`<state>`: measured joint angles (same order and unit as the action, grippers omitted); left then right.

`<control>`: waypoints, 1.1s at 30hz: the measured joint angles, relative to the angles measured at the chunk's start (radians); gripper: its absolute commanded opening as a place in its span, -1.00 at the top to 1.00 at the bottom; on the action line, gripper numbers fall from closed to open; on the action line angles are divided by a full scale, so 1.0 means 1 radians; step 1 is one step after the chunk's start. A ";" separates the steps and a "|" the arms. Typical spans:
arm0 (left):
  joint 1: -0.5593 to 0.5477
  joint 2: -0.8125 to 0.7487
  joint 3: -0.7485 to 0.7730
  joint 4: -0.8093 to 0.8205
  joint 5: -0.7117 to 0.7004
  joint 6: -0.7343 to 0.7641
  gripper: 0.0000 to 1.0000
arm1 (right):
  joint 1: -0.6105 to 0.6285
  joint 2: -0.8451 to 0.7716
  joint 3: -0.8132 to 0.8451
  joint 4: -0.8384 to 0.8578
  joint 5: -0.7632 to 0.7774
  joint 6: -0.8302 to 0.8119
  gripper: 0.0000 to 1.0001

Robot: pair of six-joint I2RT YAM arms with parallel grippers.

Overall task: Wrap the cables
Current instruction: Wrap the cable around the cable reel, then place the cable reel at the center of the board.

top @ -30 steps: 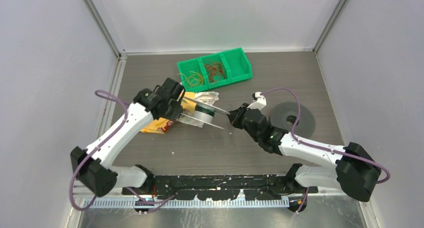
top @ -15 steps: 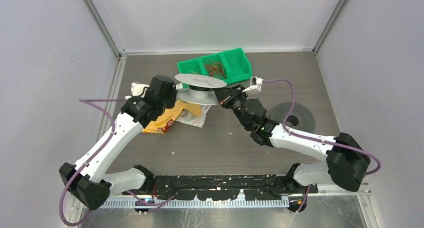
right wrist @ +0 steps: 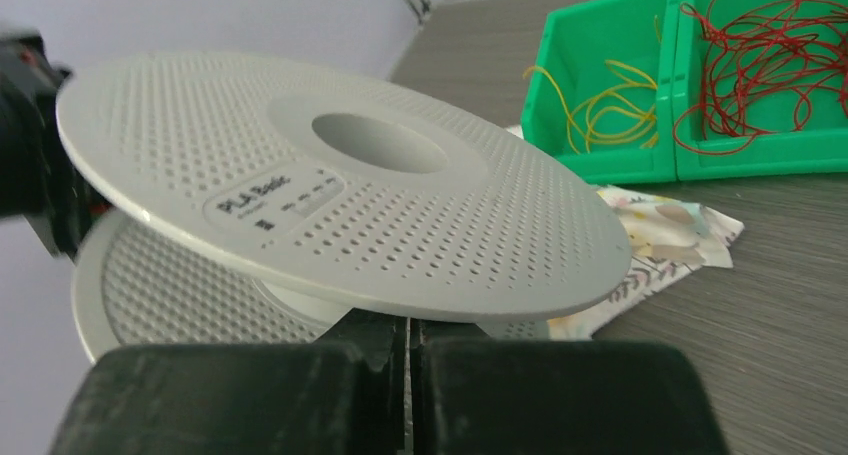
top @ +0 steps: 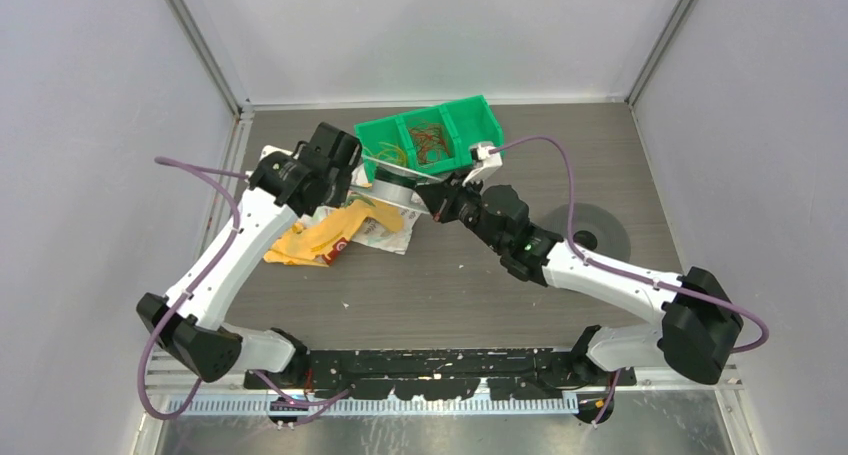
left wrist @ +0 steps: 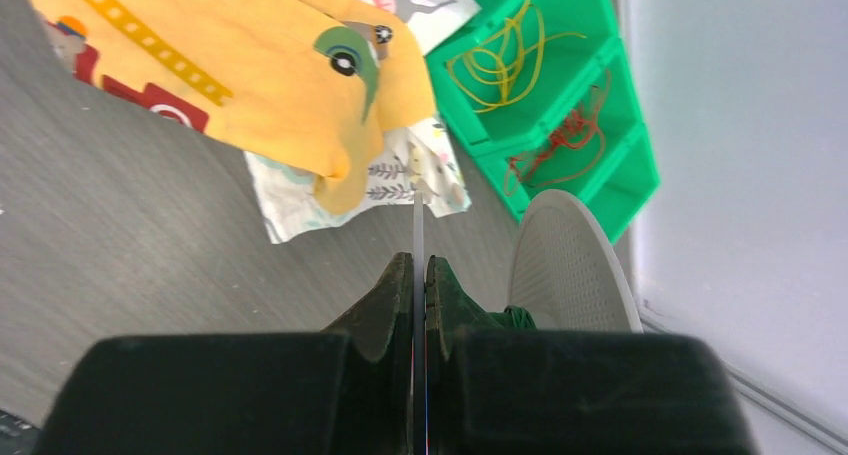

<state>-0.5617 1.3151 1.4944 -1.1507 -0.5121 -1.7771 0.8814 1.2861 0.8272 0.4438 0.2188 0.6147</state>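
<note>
Pale, plain walls boxed in a dark wood-grain surface (top: 450, 275), and near its far side you had the grey spool (top: 398, 187) raised between the two arms. Your left fingers (left wrist: 408, 280) were clamped tight on the thin rim of one flange, seen edge-on. Your right fingers (right wrist: 400, 333) were pinched shut at the rim on the opposite side, just under the upper flange. The cables lay loose in the green bin (right wrist: 600, 165) just beyond the spool, the yellow cables (right wrist: 600, 103) in one compartment and the reddish cables (right wrist: 770, 55) in the next. No wire could be seen running to the spool. You seemed to be lifting the spool, so both grips needed to move together and stay level. The flanges were hard, smooth plastic discs, peppered with fine holes and thin at the edge, and an uneven pull would likely have twisted one out of a pinch. A flat landing on bare surface looked wiser than one on the soft yellow cloth (top: 320, 237) or the crumpled patterned sheet (top: 388, 237) beneath. The wires were thin, springy and tangled in loops, so one free end would have been the better pick.
</note>
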 measured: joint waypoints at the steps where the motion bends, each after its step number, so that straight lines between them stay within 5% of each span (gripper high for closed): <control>1: 0.002 0.016 0.017 -0.030 0.000 0.000 0.99 | 0.000 -0.003 0.001 -0.020 -0.021 -0.032 0.99; 10: 0.016 0.098 0.095 -0.184 0.081 0.033 0.99 | 0.001 -0.090 0.004 -0.243 -0.264 -0.432 0.99; 20: 0.043 0.284 0.266 -0.291 0.193 0.209 0.99 | 0.002 -0.110 0.062 -0.457 -0.410 -0.679 0.99; 26: 0.055 0.488 0.468 -0.409 0.261 0.332 0.99 | 0.002 -0.103 0.080 -0.519 -0.410 -0.615 0.99; 33: 0.058 0.729 0.570 -0.438 0.337 0.503 0.99 | 0.002 -0.077 -0.050 -0.401 -0.365 -0.320 0.99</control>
<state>-0.5034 2.0441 2.0640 -1.5890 -0.1749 -1.2739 0.8837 1.2095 0.7773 0.0433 -0.1467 0.2951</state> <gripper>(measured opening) 0.034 0.020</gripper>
